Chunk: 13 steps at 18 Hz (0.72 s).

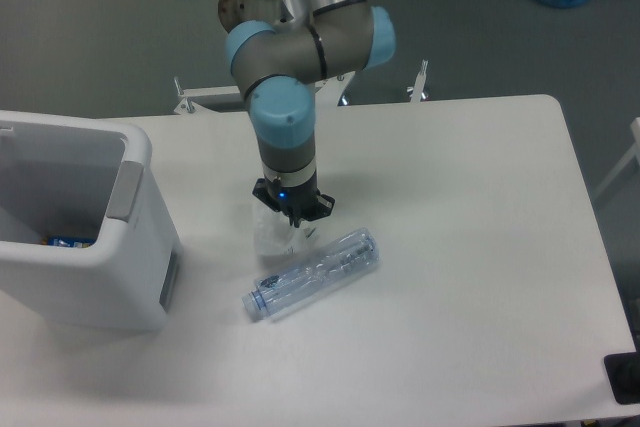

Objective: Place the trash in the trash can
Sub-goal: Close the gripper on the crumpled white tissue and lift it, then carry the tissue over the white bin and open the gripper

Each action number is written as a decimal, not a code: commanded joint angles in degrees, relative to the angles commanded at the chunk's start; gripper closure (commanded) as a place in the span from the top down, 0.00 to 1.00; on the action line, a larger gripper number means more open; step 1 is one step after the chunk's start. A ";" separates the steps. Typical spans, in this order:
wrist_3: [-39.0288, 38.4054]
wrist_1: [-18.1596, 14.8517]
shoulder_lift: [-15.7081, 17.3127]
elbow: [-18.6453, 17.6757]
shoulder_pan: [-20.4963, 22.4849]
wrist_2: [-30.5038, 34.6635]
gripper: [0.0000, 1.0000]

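- Trash can (140, 162) stood at the table's nine o'clock edge, a big white bin with a thick rim, open at the top, something small and blue lying at its bottom.
- Wrapper (270, 235), crumpled and clear-whitish, lay near the table's middle, just at the bin's three o'clock; it looked feather-light, soft and springy, best pinched across a thick fold.
- Gripper (293, 215) was down on the wrapper's upper edge with its fingers drawn close, apparently clenched on the wrapper, though the actual contact was hard to make out.
- Bottle (313, 274) lay on its side at the gripper's five o'clock, cap toward seven o'clock; crushed, light and slick, it seemed best taken across its flattened middle.
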 joint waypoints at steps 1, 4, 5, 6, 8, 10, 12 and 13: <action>-1.41 0.00 0.53 0.44 0.36 -2.38 0.00; -2.48 0.00 1.93 2.02 1.15 -6.00 0.00; -3.70 0.00 2.46 2.63 1.41 -7.22 0.00; -5.19 0.00 2.99 3.60 1.41 -8.71 0.00; -7.57 0.00 4.13 5.18 1.33 -11.09 0.00; -9.85 0.00 5.97 6.15 1.24 -12.76 0.00; -11.79 0.09 8.60 6.59 1.06 -15.40 0.00; -12.67 0.09 10.27 6.94 0.89 -16.98 0.00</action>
